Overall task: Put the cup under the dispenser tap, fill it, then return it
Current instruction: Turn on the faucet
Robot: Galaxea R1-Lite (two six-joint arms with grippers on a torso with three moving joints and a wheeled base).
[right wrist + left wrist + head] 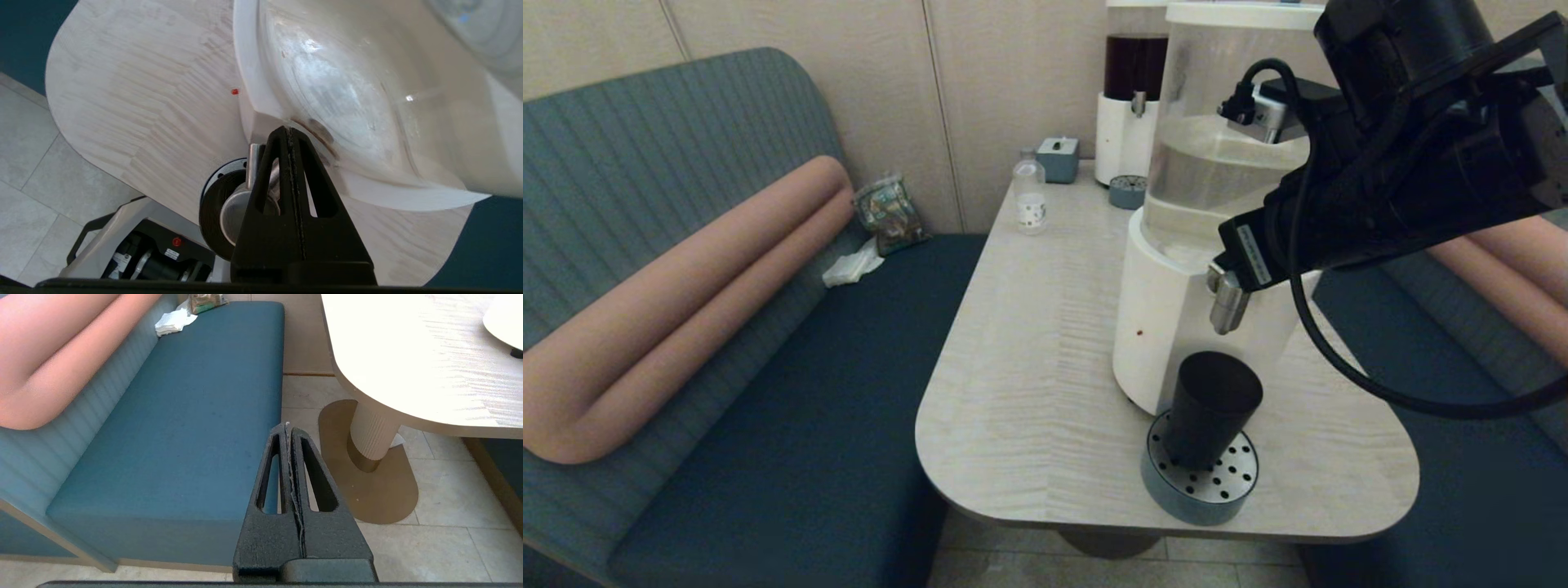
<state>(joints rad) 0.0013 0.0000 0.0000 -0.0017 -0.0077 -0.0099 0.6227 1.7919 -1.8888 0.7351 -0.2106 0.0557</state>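
The dark tumbler cup (1213, 408) stands upright on the round perforated drip tray (1217, 483), directly below the steel dispenser tap (1227, 306) of the white-based dispenser (1168, 327) with pale liquid. My right gripper (1218, 268) is shut with nothing between its fingers, and its tip rests at the top of the tap, against the dispenser's front. In the right wrist view the shut gripper (289, 130) lies over the tap (235, 208) and the cup's rim (209, 204). My left gripper (287, 425) is shut and hangs parked over the bench edge, left of the table.
At the table's far end stand a small clear bottle (1029, 196), a grey-blue box (1058, 158) and a second dispenser (1131, 106) with dark liquid and its own tray (1127, 193). A snack packet (890, 214) and tissue (852, 265) lie on the bench. The drip tray sits near the table's front edge.
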